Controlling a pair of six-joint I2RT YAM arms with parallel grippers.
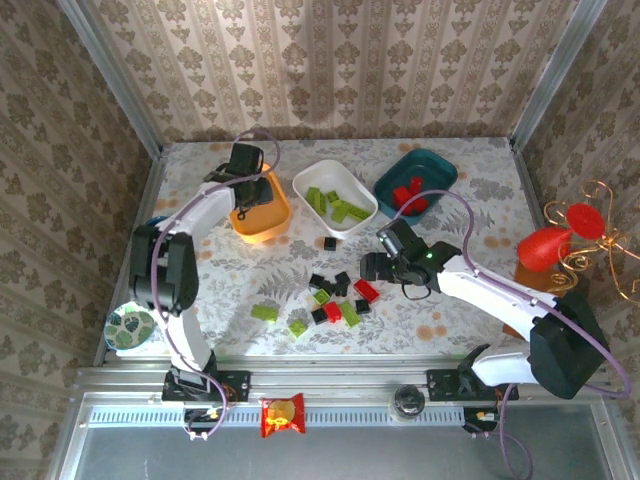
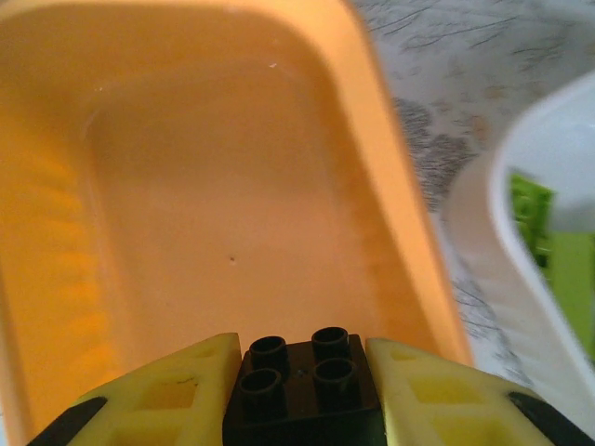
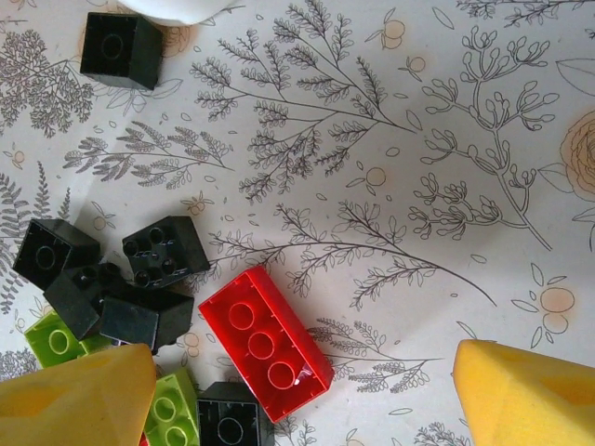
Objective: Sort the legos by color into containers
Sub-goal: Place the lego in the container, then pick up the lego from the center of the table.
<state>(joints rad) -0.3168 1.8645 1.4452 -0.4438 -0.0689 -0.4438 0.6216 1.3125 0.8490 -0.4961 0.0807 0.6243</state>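
Above the orange tub: the left claw (image 2: 302,376) is clamped tight on a black four-stud brick (image 2: 302,400), which sits between its yellow fingers (image 2: 177,395) with the studs showing.
Orange tub (image 2: 232,214): directly beneath that claw, leftmost of three tubs along the far side of the bench (image 1: 250,275).
Right claw (image 3: 307,386): spread wide and gripping nothing, it hangs over the loose pile (image 1: 338,295) at mid-bench.
Under the right claw: a long red brick (image 3: 265,342) lies flat, with black bricks (image 3: 163,251) just to its left.
Lone black brick (image 3: 119,48): apart from the pile, near the white tub's corner.
White tub (image 1: 330,166): middle of the row, holding lime green bricks (image 1: 335,205).
Dark teal tub (image 1: 440,166): right of the white one, holding red bricks (image 1: 410,193).
Left of the pile: two lime green pieces (image 1: 265,312) lie by themselves.
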